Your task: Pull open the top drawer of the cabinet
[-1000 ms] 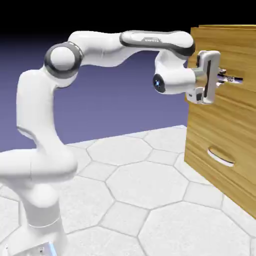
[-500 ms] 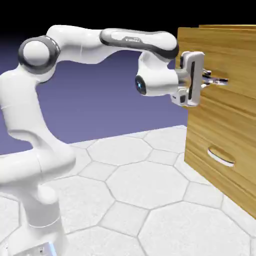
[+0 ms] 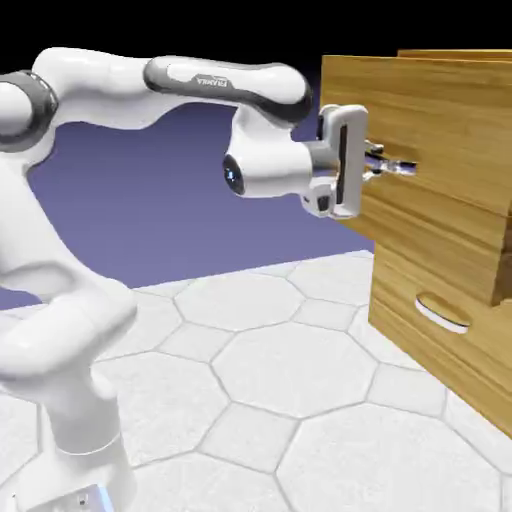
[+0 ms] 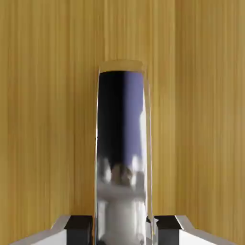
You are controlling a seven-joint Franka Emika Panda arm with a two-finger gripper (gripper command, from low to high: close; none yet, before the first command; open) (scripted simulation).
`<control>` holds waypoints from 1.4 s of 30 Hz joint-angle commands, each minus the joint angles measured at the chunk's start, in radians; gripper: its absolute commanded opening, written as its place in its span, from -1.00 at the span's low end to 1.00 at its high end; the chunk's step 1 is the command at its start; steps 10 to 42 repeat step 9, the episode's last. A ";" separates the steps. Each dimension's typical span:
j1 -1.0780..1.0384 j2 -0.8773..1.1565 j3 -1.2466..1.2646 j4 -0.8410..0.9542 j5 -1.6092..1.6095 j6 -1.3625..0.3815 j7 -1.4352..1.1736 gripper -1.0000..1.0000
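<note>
The gripper (image 3: 388, 165) is pinching the silver handle (image 4: 122, 158) of the top drawer (image 3: 430, 130), its fingers (image 4: 79, 227) pressing on both sides of the bar. The drawer is standing out from the cabinet (image 3: 445, 330), overhanging the lower drawer (image 3: 440, 300). The arm (image 3: 200, 85) is reaching level from the left.

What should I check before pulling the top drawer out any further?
1. End effector closed on the straight silver bar handle: ok, fingers on both sides of it in the hand view.
2. Golden-brown wood-grain top drawer out of the tall wood-grain cabinet: ok, front stands clear of the lower drawer's.
3. Lower drawer with curved handle shut: ok.
4. Remaining drawer travel: cannot tell.
5. White hexagon-tiled floor under the arm free of obstacles: ok.
</note>
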 commanded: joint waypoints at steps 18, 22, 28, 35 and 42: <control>0.234 -0.175 -0.188 -0.170 -0.027 0.057 0.011 1.00; 0.234 -0.175 -0.188 -0.170 -0.027 0.057 0.011 1.00; 0.234 -0.175 -0.188 -0.170 -0.027 0.057 0.011 1.00; 0.234 -0.175 -0.188 -0.170 -0.027 0.057 0.011 1.00; 0.234 -0.175 -0.188 -0.170 -0.027 0.057 0.011 1.00</control>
